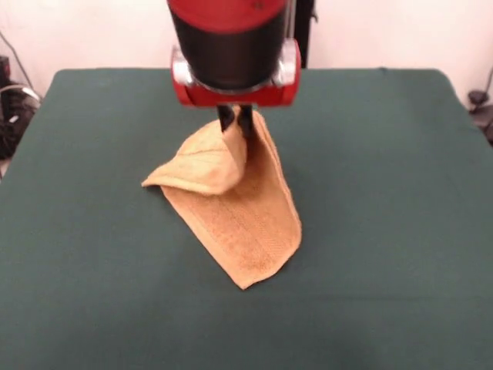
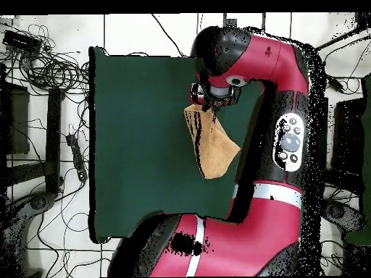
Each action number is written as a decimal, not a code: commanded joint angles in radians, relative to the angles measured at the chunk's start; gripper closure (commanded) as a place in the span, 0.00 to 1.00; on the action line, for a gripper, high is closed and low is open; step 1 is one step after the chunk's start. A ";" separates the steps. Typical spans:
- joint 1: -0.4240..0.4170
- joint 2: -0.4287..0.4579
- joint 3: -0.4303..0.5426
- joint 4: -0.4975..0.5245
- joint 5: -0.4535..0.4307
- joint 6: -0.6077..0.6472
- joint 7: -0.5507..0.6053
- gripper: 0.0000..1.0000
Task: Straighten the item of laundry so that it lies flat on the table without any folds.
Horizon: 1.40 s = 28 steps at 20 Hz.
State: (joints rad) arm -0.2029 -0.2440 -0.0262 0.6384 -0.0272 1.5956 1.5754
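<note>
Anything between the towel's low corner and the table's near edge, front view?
No. From the towel to the table edge, only bare green cloth shows in the front view.

The towel (image 1: 239, 212) below the end effector (image 1: 235, 123) looked like soft looped terry cloth, matt, with a ribbed woven band. The surface (image 1: 385, 193) around it was matt dark green cloth. Above, the arm's (image 1: 231, 38) red and black shell was glossy, smooth plastic.

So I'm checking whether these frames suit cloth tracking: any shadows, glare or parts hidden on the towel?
Front view: even light, no glare, and only a thin shadow under the towel, whose top is hidden by the gripper. Overhead view: the arm covers part of the table and borders the towel.
</note>
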 commanded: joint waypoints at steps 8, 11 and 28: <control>0.030 -0.067 0.107 0.115 0.007 0.089 -0.094 1.00; 0.020 -0.080 0.111 0.106 0.008 0.141 -0.109 1.00; 0.008 -0.102 0.121 0.071 -0.011 0.222 -0.098 1.00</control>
State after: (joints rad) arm -0.2203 -0.3356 -0.0097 0.6345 -0.0332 1.7694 1.5754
